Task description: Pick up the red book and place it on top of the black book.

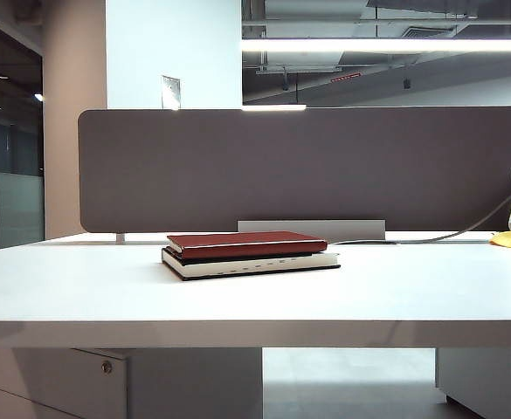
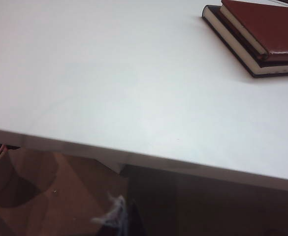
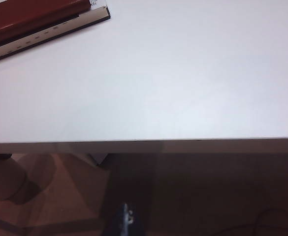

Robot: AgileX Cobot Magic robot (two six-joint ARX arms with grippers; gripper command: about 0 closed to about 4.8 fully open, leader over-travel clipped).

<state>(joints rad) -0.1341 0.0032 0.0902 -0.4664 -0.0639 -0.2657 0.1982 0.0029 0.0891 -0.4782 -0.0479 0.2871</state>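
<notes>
I count two books on the desk (image 1: 80,288): one red book (image 1: 246,243) lying flat on one black book (image 1: 251,263), near the middle, long axes running left-right. The left gripper reads closed, the right gripper does too.
</notes>
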